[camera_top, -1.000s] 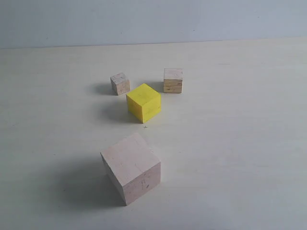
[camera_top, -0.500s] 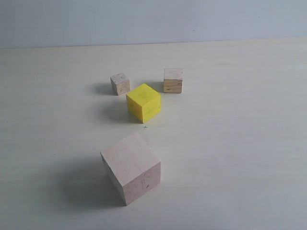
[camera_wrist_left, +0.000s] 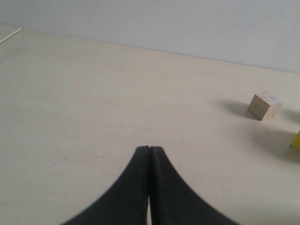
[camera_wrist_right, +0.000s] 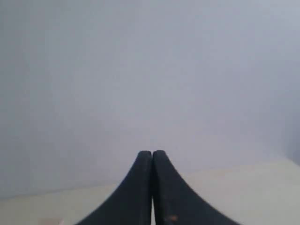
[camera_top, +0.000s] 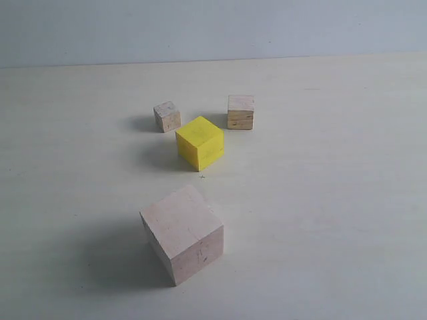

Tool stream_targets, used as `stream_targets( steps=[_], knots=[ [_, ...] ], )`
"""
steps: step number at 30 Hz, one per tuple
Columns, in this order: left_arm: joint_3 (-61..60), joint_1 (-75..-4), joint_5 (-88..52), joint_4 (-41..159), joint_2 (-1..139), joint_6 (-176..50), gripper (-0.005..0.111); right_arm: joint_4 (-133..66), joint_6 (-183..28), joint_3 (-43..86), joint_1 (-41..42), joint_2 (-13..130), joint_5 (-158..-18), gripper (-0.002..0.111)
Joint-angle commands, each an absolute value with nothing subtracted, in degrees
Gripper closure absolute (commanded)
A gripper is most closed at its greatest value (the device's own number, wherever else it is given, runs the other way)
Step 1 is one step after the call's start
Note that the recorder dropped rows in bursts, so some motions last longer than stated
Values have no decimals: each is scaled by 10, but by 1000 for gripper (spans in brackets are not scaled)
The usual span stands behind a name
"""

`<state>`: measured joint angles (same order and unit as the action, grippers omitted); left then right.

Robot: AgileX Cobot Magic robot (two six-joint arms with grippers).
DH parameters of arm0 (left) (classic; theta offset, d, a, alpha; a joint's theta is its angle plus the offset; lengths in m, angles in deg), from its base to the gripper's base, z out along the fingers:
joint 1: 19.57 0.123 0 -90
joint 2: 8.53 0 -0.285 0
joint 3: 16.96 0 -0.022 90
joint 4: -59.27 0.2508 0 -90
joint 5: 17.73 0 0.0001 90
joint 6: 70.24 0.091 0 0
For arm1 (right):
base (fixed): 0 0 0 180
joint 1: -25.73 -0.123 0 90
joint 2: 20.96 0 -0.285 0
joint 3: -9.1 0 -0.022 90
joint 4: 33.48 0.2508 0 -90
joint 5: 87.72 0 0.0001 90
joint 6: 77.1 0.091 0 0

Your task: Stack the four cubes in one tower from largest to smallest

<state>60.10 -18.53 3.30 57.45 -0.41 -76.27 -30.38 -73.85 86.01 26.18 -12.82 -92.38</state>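
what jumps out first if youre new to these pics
The bright yellow cube in the middle stands out most, with the big pale pinkish cube nearest the exterior camera. The greyish-beige cube and tan layered cube sit apart behind the yellow one; nothing is stacked.

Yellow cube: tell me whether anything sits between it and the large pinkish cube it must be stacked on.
Nothing visible does. Only bare table lies between the yellow cube and the pale pinkish cube, whose top is free. The greyish-beige cube and tan layered cube sit beyond the yellow one, off that path.
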Motion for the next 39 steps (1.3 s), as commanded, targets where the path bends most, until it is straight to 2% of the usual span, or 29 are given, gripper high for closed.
stream_targets(
  steps=[1,11,15,19,23,30,39],
  knots=[
    [603,-187,29,571,-7,-764,107,-308,-741,863,264,-132,-984,108],
    [603,-187,29,571,-7,-764,107,-305,-690,863,264,-132,-1079,108],
    [603,-187,29,571,-7,-764,107,-310,-690,783,264,-122,-1052,108],
    [603,-187,29,571,-7,-764,107,-311,-696,665,264,-27,-956,108],
    [603,-187,29,571,-7,-764,107,-335,-696,589,259,54,-925,108],
    [603,-187,29,571,-7,-764,107,-335,-696,551,144,157,-795,108],
    [603,-188,29,587,-7,-764,107,-304,-696,551,40,226,-652,108]
  ],
)
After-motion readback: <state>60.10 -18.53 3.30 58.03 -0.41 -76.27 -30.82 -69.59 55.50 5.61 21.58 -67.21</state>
